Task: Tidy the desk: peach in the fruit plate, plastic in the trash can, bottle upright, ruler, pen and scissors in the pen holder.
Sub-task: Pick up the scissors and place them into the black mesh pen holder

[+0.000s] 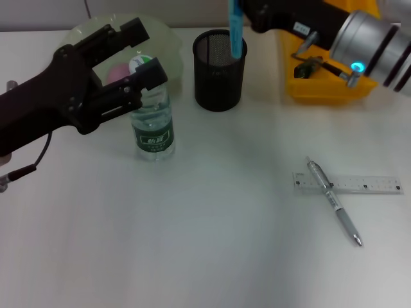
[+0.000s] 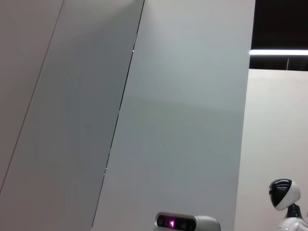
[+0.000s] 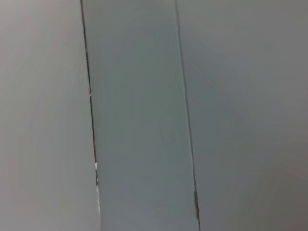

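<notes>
The clear bottle [image 1: 153, 128] with a green label stands upright left of centre. My left gripper [image 1: 146, 50] is open, its black fingers above the bottle. Behind it, the pale green fruit plate [image 1: 168, 40] holds the pink peach [image 1: 117, 72]. At the top edge my right gripper [image 1: 247, 11] is shut on the blue scissors [image 1: 236, 32], whose lower end hangs inside the black mesh pen holder [image 1: 219, 80]. The clear ruler [image 1: 359, 184] lies at the right with the silver pen [image 1: 335, 202] across it. No plastic waste shows on the desk.
The yellow trash can [image 1: 327, 86] stands at the back right, under my right arm. Both wrist views show mostly grey wall panels.
</notes>
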Action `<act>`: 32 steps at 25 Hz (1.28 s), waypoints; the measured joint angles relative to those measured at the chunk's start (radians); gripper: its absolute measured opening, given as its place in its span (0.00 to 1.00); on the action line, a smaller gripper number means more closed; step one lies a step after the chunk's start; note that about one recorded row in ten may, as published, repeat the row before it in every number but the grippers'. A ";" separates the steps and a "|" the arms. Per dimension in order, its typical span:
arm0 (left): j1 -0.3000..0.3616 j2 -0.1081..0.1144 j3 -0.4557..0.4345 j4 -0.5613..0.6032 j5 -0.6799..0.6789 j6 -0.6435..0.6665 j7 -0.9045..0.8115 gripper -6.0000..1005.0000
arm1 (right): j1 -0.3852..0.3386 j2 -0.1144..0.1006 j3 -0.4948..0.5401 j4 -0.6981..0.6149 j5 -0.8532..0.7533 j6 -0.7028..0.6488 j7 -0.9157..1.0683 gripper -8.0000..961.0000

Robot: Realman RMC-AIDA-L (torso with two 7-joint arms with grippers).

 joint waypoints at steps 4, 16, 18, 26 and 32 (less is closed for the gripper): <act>-0.003 0.000 0.000 -0.004 0.000 0.003 0.015 0.78 | 0.017 0.002 -0.004 0.041 0.046 0.029 -0.074 0.07; -0.003 -0.001 -0.001 -0.017 0.000 0.006 0.048 0.78 | 0.096 0.002 -0.009 0.104 0.122 0.166 -0.112 0.07; -0.007 0.000 -0.003 -0.025 0.000 0.004 0.073 0.78 | 0.105 0.002 -0.009 0.111 0.122 0.173 -0.112 0.08; -0.018 0.001 -0.006 -0.029 -0.005 0.005 0.087 0.78 | 0.137 0.003 -0.010 0.142 0.119 0.251 -0.115 0.08; -0.021 0.000 -0.025 -0.032 -0.006 0.005 0.088 0.78 | 0.138 0.003 -0.011 0.148 0.117 0.266 -0.121 0.07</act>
